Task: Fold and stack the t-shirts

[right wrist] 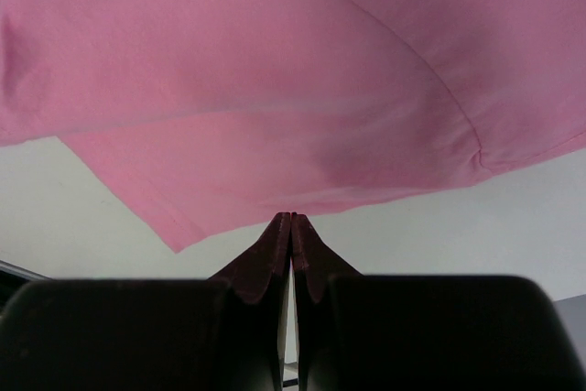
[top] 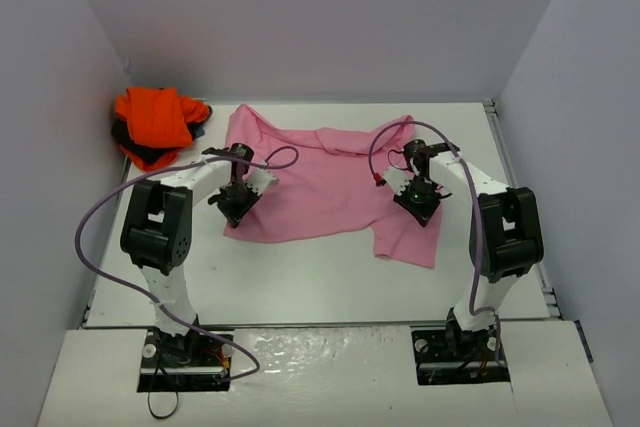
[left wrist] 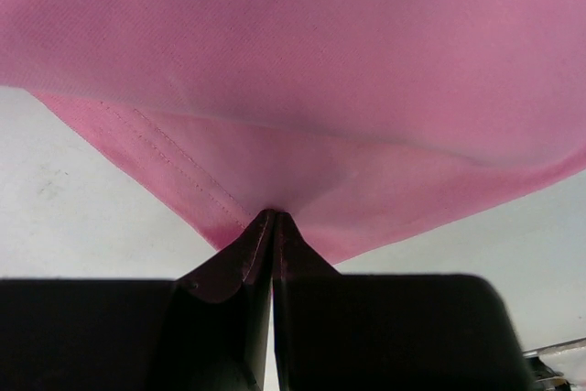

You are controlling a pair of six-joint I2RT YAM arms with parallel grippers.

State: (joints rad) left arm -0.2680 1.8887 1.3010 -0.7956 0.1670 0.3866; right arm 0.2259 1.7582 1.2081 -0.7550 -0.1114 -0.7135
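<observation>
Top view: the pink t-shirt (top: 320, 187) lies spread across the middle of the white desk (top: 300, 277), rumpled along its far edge. The orange t-shirt (top: 155, 119) sits bunched at the far-left corner on top of a dark t-shirt (top: 148, 155). The left hand (top: 236, 209) is down on the pink cloth's left part and the right hand (top: 422, 202) on its right part, well apart from each other.

Left wrist view: the left hand (left wrist: 273, 219) has its fingers pressed together, nipping the pink t-shirt (left wrist: 320, 61) at its stitched hem – creases run into the tips. Bare desk (left wrist: 64, 208) shows on both sides.

Right wrist view: the right hand (right wrist: 291, 217) is likewise closed, its tips meeting the edge of the pink t-shirt (right wrist: 275, 70) – whether any cloth is caught between them I cannot tell. The desk (right wrist: 458, 226) lies pale beneath.
</observation>
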